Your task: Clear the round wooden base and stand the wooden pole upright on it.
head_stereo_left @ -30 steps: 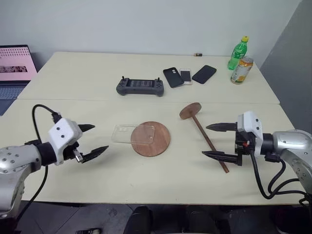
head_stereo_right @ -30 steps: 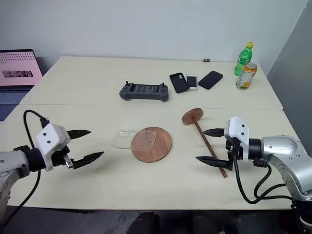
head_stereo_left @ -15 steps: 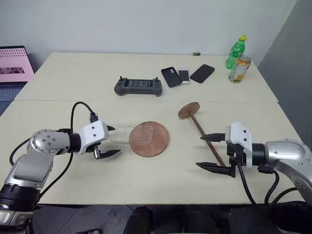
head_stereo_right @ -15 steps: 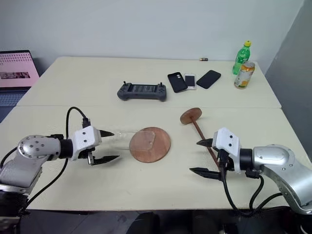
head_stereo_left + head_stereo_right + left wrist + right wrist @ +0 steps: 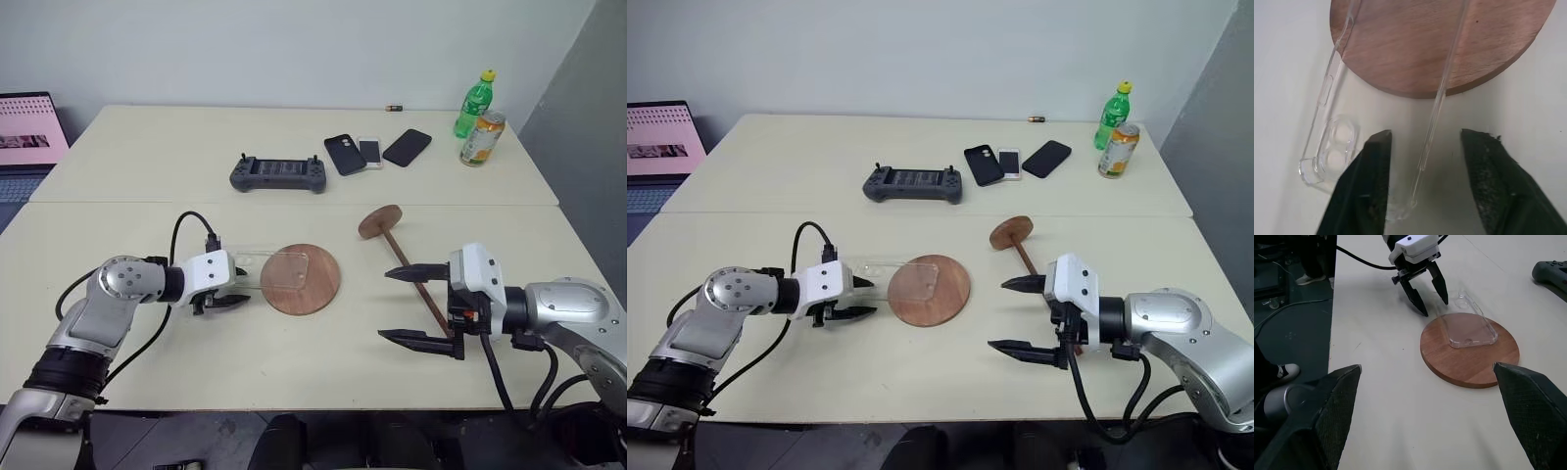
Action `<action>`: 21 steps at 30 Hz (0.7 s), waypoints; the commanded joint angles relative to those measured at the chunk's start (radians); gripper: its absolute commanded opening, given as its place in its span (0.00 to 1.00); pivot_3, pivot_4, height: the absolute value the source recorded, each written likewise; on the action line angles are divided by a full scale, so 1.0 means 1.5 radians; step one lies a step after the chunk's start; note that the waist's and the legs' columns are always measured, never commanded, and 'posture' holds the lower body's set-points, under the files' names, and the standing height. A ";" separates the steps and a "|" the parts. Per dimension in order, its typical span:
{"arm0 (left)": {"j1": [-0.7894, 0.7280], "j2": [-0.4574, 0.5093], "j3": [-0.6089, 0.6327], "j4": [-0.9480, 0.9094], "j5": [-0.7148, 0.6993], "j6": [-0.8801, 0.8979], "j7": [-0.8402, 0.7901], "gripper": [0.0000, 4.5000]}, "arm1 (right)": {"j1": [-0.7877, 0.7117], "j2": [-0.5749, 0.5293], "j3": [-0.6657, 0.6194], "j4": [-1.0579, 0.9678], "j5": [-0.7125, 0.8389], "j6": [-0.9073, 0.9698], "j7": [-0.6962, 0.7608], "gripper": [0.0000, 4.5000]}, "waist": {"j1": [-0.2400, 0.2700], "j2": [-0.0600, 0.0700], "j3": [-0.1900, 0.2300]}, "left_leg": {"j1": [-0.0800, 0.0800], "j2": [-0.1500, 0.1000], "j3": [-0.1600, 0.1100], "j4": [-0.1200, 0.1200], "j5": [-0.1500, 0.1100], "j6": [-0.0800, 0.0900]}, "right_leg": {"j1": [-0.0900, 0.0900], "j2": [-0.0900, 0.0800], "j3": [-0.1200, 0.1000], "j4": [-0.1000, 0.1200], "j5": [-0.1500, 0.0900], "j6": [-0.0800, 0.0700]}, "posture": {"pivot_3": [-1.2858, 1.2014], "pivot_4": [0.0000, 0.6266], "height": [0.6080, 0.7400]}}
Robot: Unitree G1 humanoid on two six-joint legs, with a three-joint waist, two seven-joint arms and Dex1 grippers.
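Observation:
The round wooden base (image 5: pixel 312 289) lies flat at the table's middle. A clear phone case (image 5: pixel 257 265) rests half on it, with its camera end hanging off to the left. My left gripper (image 5: pixel 243 292) is low at that end, open. Its fingers (image 5: pixel 1376 171) straddle the case's (image 5: pixel 1337 152) long edge without pinching it, just short of the base (image 5: pixel 1415 44). The wooden pole (image 5: pixel 409 272) lies flat to the right, its disc end (image 5: pixel 380 221) pointing away. My right gripper (image 5: pixel 384 305) hovers wide open beside the pole's near part, pointing left toward the base (image 5: pixel 1469 355).
A game controller (image 5: pixel 280 174) and three phones (image 5: pixel 372 150) lie on the far half of the table. A green bottle (image 5: pixel 474 103) and a can (image 5: pixel 485 138) stand at the far right. A laptop (image 5: pixel 27 132) sits at the far left.
My left gripper has come right and down to the case's left end, and its fingers have narrowed around the case's edge. My right gripper has drifted a little left, still wide open.

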 commanded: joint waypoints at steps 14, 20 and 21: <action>0.013 -0.007 0.013 0.001 -0.005 -0.040 -0.006 0.01 | 0.010 -0.014 -0.010 -0.008 -0.005 -0.042 0.010 1.00 | 0.000 0.000 0.000 | 0.000 0.000 0.000 0.000 0.000 0.000 | 0.000 0.000 0.000 0.000 0.000 0.000 | 0.52 0.24 1.00; 0.087 0.070 0.175 0.000 -0.052 0.033 0.059 0.01 | -0.019 -0.008 0.001 0.000 0.006 -0.034 0.009 1.00 | -0.007 -0.001 0.000 | 0.000 0.001 0.001 0.000 0.000 0.000 | -0.001 0.000 0.001 0.000 0.000 0.000 | 0.52 0.24 1.00; 0.104 0.084 0.194 0.010 -0.049 0.036 0.072 0.01 | -0.026 -0.005 0.006 0.004 0.005 -0.034 0.011 1.00 | -0.010 -0.001 0.000 | 0.000 0.002 0.001 0.000 0.000 0.000 | -0.001 0.002 0.002 0.000 0.000 0.000 | 0.52 0.24 1.00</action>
